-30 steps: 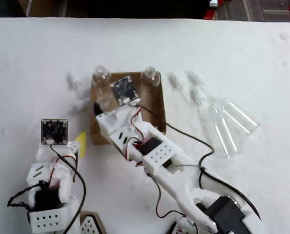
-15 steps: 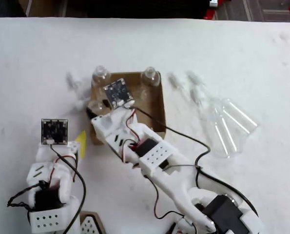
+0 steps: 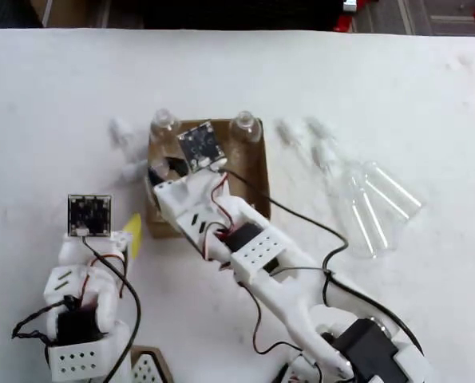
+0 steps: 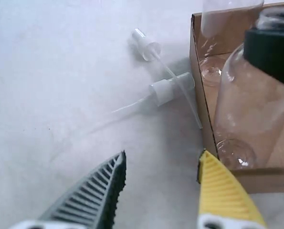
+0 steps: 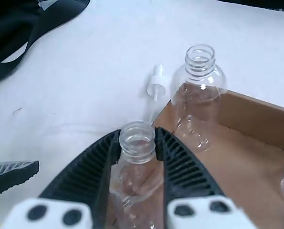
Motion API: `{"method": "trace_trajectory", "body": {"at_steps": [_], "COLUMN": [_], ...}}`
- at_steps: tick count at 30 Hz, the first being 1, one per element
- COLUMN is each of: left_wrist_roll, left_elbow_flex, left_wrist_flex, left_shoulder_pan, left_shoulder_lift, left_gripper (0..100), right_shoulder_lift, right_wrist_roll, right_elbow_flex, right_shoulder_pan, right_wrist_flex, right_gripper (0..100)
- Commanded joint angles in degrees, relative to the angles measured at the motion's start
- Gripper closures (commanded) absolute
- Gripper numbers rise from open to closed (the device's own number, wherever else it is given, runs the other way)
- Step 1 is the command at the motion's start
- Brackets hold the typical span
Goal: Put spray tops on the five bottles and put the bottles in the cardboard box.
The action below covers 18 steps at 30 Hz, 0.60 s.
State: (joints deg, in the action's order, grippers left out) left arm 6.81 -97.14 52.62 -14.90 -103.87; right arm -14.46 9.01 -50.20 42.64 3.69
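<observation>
My right gripper [image 5: 137, 136] is shut on the neck of a clear open-necked bottle [image 5: 136, 162], held upright at the near left corner of the cardboard box [image 5: 256, 119]. In the high view that gripper [image 3: 159, 174] is over the box's [image 3: 257, 171] left edge. Two more open bottles stand at the far corners [image 3: 164, 124] [image 3: 245, 126]. Two spray tops [image 4: 146, 45] [image 4: 171, 86] lie on the table just left of the box. My left gripper [image 4: 161, 160] is open and holds nothing, low over the table near the box's front left corner.
Two clear bottles [image 3: 373, 203] lie on their sides to the right of the box, with several spray tops [image 3: 305, 140] between them and the box. The white table [image 3: 53, 96] has free room at far left and far right.
My right gripper with its bottle swung a little left, then back toward the box's left edge. The left arm has not moved.
</observation>
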Motion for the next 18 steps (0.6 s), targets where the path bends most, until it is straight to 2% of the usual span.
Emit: {"method": "trace_trajectory", "body": {"at_steps": [1,11,18], "left_wrist_roll": [0.3,0.3,0.3], "left_elbow_flex": [0.2,0.2,0.2], "left_wrist_flex": [0.4,0.4,0.4], "left_shoulder_pan": [0.8,0.8,0.9], "left_shoulder_lift": [-0.8,-0.8,-0.8], "left_gripper": [77,77,77], "right_shoulder_lift": [-0.8,-0.9,-0.9], "right_wrist_roll": [0.4,0.5,0.5], "right_elbow_flex": [1.6,1.6,1.6], "right_shoulder_pan": [0.0,0.1,2.9], "right_wrist_flex": [0.5,0.6,0.7], "right_gripper": [98.1,98.1,98.1]}}
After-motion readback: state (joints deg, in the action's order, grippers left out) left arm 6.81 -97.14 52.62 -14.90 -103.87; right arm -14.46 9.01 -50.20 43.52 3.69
